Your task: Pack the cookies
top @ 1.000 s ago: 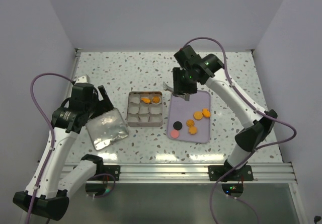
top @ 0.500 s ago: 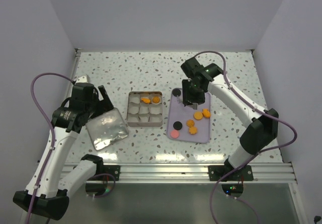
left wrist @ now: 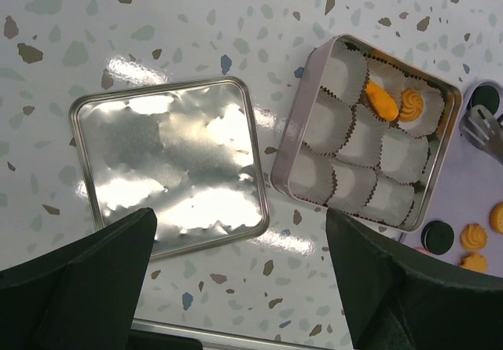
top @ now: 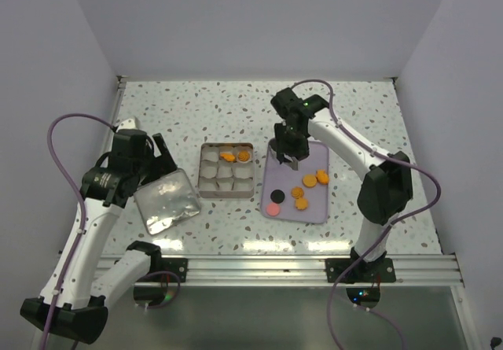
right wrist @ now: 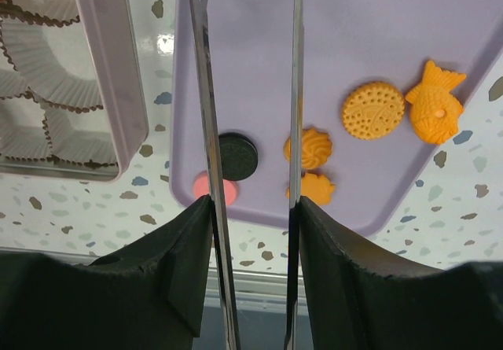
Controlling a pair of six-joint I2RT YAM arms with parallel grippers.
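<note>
The right gripper [top: 287,156] hangs with jaws parted around a pair of metal tongs over the purple tray [right wrist: 354,35]. Going for the black cookie [right wrist: 237,156] could shove the pink cookie [right wrist: 212,187] beside it off the edge. The left gripper [left wrist: 240,220] also has its jaws apart, holding nothing.

You are working in what looks like a robotics lab cell, not a kitchen or a home. Plain pale walls [top: 259,27] box the space in at the back and on both sides. The speckled, terrazzo-pattern tabletop [top: 196,106] ends at its near edge in an aluminium rail [top: 259,267]. Your left arm [top: 94,224] and right arm [top: 350,141] are bolted to that rail side by side. Purple cables [top: 75,117] loop loose in the air from the arms down toward their bases. Below the rail a dim glassy strip [top: 259,318] shows small coloured lights near the bases. These may be electronics, but the view there is too dark to tell.
</note>
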